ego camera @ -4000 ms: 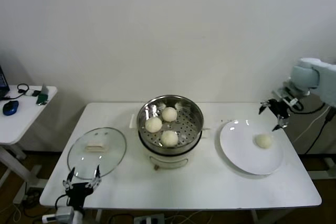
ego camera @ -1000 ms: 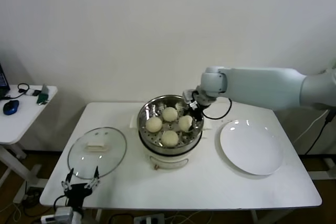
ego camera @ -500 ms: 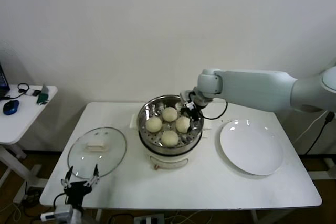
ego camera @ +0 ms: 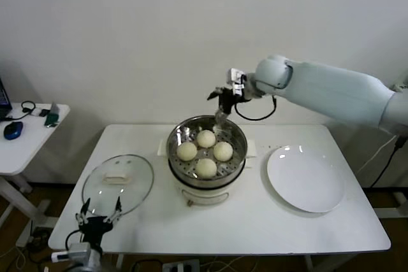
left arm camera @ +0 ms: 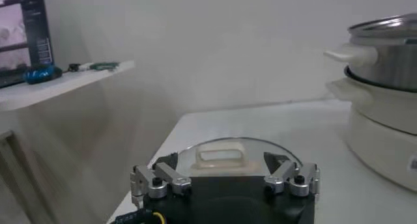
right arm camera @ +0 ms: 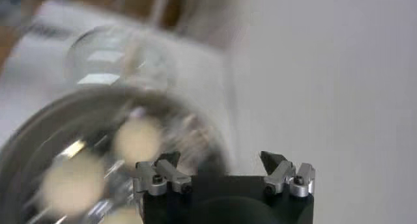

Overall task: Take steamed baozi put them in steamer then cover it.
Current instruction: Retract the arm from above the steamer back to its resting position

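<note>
White desk (ego camera: 255,221) against plain pale wall. Centre: round shiny stainless-steel steamer (ego camera: 206,151) on white base, uncovered, holding four cream-white round baozi (ego camera: 205,151) on perforated tray. Left of steamer: clear round glass cover (ego camera: 118,184) with white handle, flat on desk. Right: bare flat white plate (ego camera: 306,179). Right gripper (ego camera: 220,103) above steamer's rear rim, fingers (right arm camera: 158,174) spread, holding nothing. Left gripper (ego camera: 97,221) at desk's near-left edge, just beside cover, fingers (left arm camera: 157,181) spread, holding nothing.

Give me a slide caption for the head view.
Four baozi in steamer; open right gripper above rim.
</note>
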### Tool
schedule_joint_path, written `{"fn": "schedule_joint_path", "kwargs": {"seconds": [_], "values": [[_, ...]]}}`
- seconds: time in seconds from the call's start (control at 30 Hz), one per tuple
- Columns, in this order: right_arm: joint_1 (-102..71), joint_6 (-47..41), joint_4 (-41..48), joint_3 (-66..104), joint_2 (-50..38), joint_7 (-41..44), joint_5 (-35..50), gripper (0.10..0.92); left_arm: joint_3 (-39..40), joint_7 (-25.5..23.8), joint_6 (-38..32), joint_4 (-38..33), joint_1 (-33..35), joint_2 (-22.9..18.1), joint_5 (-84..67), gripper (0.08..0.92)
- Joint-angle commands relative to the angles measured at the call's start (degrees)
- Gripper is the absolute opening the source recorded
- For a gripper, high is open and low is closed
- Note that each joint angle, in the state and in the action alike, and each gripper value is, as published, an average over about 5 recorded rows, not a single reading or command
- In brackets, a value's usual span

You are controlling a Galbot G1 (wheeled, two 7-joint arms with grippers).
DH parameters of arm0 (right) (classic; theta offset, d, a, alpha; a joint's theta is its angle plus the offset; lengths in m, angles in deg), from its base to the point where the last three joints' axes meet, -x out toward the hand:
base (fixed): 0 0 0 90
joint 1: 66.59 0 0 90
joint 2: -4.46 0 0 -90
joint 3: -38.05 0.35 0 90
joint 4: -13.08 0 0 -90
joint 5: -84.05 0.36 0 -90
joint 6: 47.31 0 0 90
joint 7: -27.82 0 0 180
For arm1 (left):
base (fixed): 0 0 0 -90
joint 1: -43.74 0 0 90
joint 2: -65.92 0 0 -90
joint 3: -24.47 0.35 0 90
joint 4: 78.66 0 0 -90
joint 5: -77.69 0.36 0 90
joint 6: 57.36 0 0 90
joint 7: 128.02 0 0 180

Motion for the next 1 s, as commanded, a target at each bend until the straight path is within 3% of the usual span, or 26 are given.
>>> {"fn": "schedule_joint_path", "kwargs": {"seconds": [0.03,0.2,0.37,0.63,1.0], "values": [[-27.6,1.2,-8.8,37.0,-14.6,-28.3,2.1,0.823,-0.2,-0.6,2.2,-2.8,-0.3,1.3,-1.8,0.823],[-49.9,6.5,-16.7,54.9,-22.5,-28.6,-2.8,0.823,-0.3,-0.4,0.3,-1.9,-1.8,1.2,0.0,0.823],[-73.8,13.1,-20.7,77.9,-22.6,-26.1,-6.1,0.823,0.1,-0.2,0.0,-1.2,-2.6,1.5,0.8,0.823],[-103.7,22.0,-25.2,103.5,-11.0,-22.7,-13.7,0.823,0.2,1.2,-0.9,-0.4,-2.6,2.3,3.0,0.823],[-122.6,32.2,-29.5,109.8,6.7,-21.4,-19.2,0.823,0.0,3.9,-7.8,-0.2,-1.0,4.5,15.6,0.823]]}}
